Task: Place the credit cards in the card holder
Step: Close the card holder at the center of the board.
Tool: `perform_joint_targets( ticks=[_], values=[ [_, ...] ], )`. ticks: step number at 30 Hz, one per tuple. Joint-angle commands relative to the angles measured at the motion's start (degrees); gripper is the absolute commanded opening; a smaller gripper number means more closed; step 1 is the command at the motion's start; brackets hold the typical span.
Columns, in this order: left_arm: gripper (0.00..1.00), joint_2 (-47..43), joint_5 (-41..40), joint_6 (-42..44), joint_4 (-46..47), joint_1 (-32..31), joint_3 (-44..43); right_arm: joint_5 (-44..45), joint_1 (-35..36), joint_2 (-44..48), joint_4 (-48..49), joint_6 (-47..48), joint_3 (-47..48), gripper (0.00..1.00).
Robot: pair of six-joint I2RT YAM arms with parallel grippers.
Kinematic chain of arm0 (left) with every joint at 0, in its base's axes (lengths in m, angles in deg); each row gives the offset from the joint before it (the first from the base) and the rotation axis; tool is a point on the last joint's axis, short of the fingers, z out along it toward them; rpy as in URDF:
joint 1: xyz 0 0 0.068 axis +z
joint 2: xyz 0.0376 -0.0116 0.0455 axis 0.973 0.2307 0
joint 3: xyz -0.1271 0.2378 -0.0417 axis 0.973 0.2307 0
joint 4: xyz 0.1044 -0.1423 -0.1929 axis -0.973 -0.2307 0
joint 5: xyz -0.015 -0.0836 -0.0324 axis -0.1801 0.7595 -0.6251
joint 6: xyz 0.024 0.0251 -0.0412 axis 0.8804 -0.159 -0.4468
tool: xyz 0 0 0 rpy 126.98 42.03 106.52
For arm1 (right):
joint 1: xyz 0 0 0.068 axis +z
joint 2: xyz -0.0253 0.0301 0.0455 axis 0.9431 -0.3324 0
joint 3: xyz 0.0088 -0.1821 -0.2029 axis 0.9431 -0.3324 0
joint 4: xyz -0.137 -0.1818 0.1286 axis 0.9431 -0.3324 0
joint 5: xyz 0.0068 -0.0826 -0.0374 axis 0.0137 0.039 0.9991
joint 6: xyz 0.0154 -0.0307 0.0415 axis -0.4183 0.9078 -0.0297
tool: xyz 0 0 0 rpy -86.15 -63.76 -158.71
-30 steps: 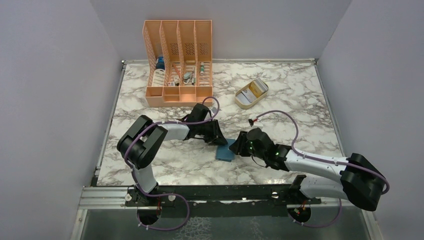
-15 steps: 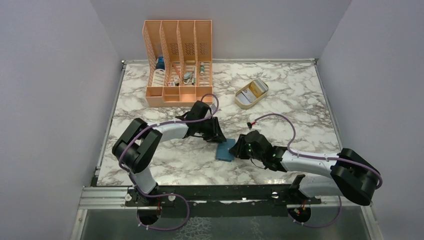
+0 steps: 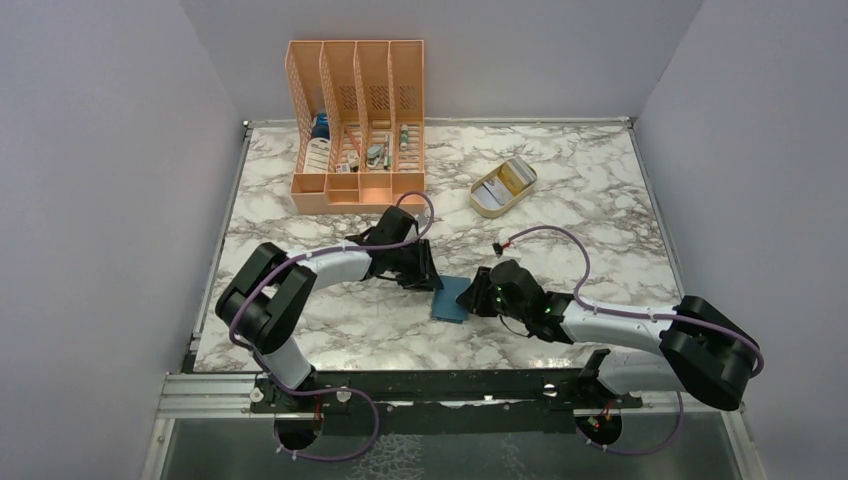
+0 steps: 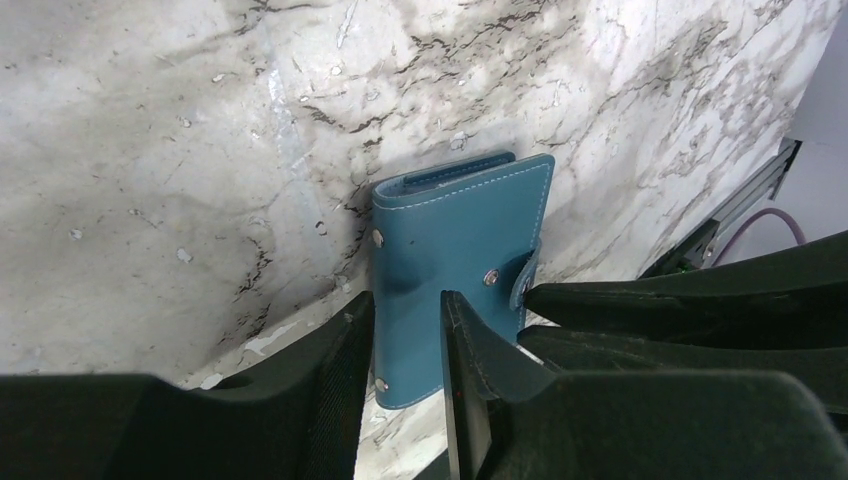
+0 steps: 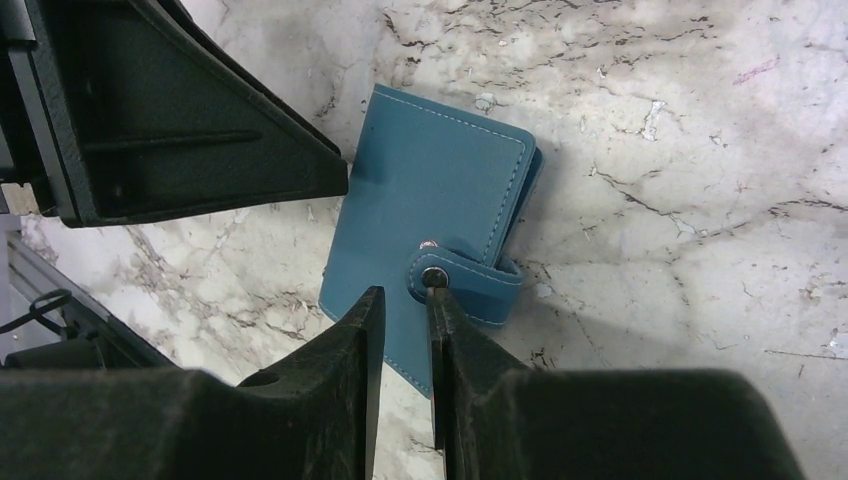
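The card holder (image 3: pixel 452 299) is a teal-blue wallet lying closed and flat on the marble table, its strap unsnapped. It also shows in the left wrist view (image 4: pixel 455 255) and the right wrist view (image 5: pixel 425 205). My left gripper (image 3: pixel 432 280) is at its far-left edge, jaws nearly shut with nothing between them, tips over the cover (image 4: pixel 408 312). My right gripper (image 3: pixel 478 298) is at its right edge, jaws nearly shut and empty, one fingertip (image 5: pixel 437 300) touching the strap's stud (image 5: pixel 433 277). The credit cards (image 3: pixel 512 179) lie in the beige tray, far from both grippers.
A beige oval tray (image 3: pixel 486 204) sits at the back right. An orange slotted file rack (image 3: pixel 357 120) with small items stands at the back left. Grey walls enclose the table (image 3: pixel 600 200) on three sides.
My right gripper has moved down slightly beside the wallet's strap. My left arm has stretched a little further left, its gripper shifting slightly on the wallet's far edge. The wallet has not moved.
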Motion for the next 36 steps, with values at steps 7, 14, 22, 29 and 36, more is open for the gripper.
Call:
perform_joint_targets(
  ticks=[7, 14, 22, 29, 36],
  values=[
    [0.34, 1.38, 4.43, -1.71, 5.28, -0.16, 3.48, -0.08, -0.81, 0.09, -6.85, 5.63, 5.23, 0.22],
    [0.33, 0.39, 5.50, -3.72, 7.25, -0.27, 5.67, 1.39, -2.20, 1.77, -11.38, 6.91, 5.27, 0.22],
    [0.32, -0.38, 8.00, -6.54, 11.07, -0.57, 7.65, -2.31, -3.40, 0.31, -7.65, 6.69, 4.88, 0.22],
    [0.30, -1.04, 8.19, -7.83, 12.66, -1.03, 8.90, -4.27, -3.87, -2.37, -4.92, 5.55, 4.09, 0.22],
    [0.28, -0.58, 8.51, -8.45, 14.23, -1.89, 9.38, -5.57, -3.85, -4.66, -3.32, 5.54, 4.33, 0.21]
  ],
)
